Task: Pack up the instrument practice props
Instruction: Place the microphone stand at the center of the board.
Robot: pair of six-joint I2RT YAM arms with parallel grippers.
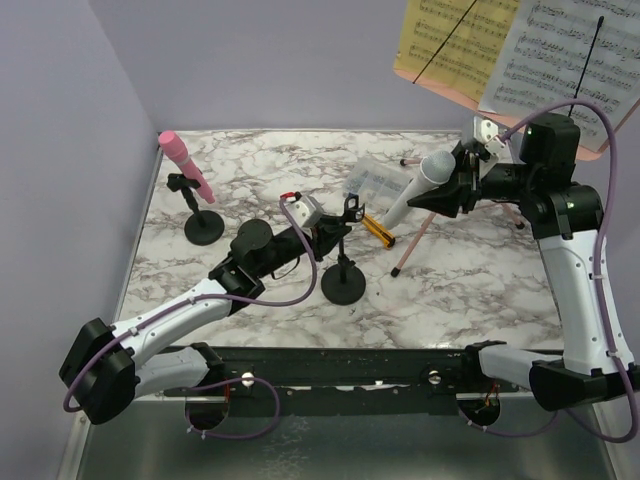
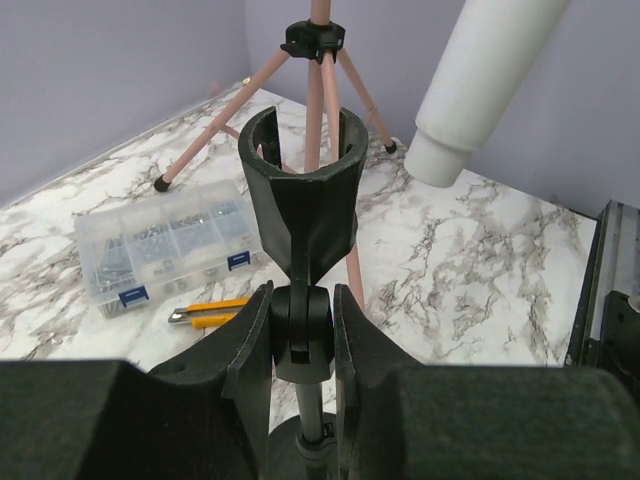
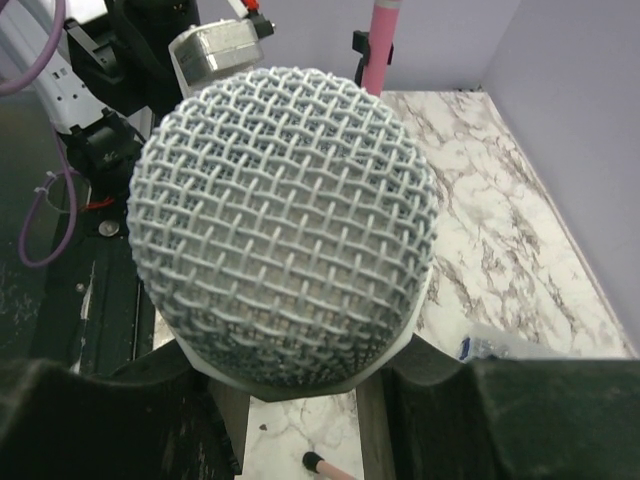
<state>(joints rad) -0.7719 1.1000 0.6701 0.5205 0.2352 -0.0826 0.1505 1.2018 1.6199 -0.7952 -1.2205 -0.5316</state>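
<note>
Only the overhead view showed the whole layout. On the marble-patterned worktop (image 1: 480, 290), the pink microphone (image 1: 188, 165) stood tilted in a black round-based mic holder (image 1: 204, 226) near the left rear corner. At the upper right, a yellow sheet-music page (image 1: 445, 45) sat beside a white sheet-music page (image 1: 565, 60) on the pink tripod music rack (image 1: 415, 245). Neither wrist camera caught the pages.

The left wrist view showed what the overhead could not: the left tool (image 2: 302, 335) was clamped on the swivel joint of a second black mic holder (image 2: 300, 215), just under its upright U-shaped cradle. Beyond it lay a clear plastic compartment box (image 2: 165, 250) of small hardware, with a yellow-and-black utility knife (image 2: 210, 315) just in front. The rack's thin pink legs were spread behind them. The blunt tail of the white microphone (image 2: 480, 80) hung in the air at the upper right of that view, off the worktop.

The right wrist view was almost filled by that microphone's head — a domed silver wire-mesh grille on a white collar. The right tool (image 3: 300, 385) was closed on the body just below the collar, one finger on each side. From above, the microphone slanted, its head at the right arm and its tail pointing down towards the knife.
</note>
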